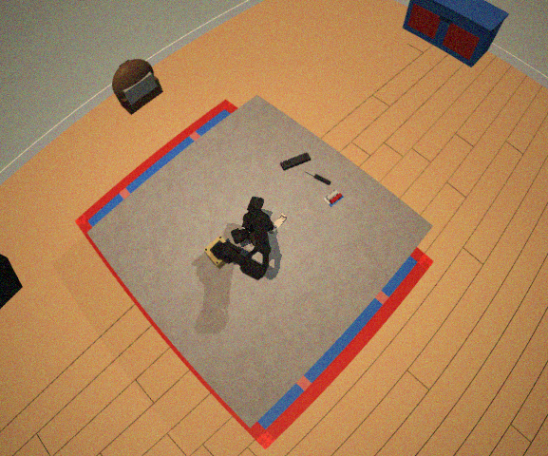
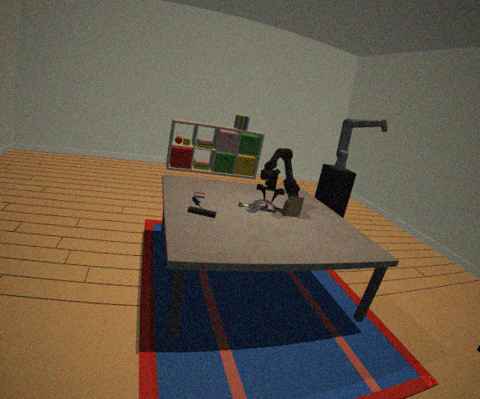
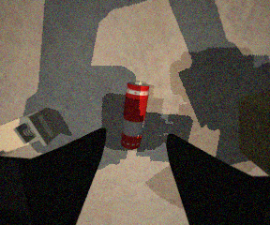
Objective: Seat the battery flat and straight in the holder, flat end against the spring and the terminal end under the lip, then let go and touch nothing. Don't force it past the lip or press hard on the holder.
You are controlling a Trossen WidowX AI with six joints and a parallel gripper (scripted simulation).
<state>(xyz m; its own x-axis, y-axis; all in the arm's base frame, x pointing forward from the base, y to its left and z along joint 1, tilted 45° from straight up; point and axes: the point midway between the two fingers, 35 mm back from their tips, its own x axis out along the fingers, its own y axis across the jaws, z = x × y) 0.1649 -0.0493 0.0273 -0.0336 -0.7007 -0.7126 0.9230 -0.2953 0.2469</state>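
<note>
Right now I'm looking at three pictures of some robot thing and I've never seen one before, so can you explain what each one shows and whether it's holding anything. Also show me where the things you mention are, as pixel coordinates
The machine is a single black jointed arm ending in a gripper (image 1: 242, 241) (image 2: 269, 202) (image 3: 136, 136), a hand with two fingers. One picture looks down from high above. Another looks across the room at the table (image 1: 312, 294) (image 2: 274, 240). The third comes from the arm's wrist, so the dark shapes at its bottom are the fingers.

On the table lie a red battery (image 3: 135, 108), a pale holder (image 1: 279, 220) (image 2: 244, 204) (image 3: 8, 137), a black bar (image 1: 294, 161) (image 2: 201, 211), a small dark tool (image 1: 322, 179) and a small red, white and blue item (image 1: 333, 198).

Nothing is held: the fingers are apart, and the battery lies beyond their tips, outside the holder.
</note>
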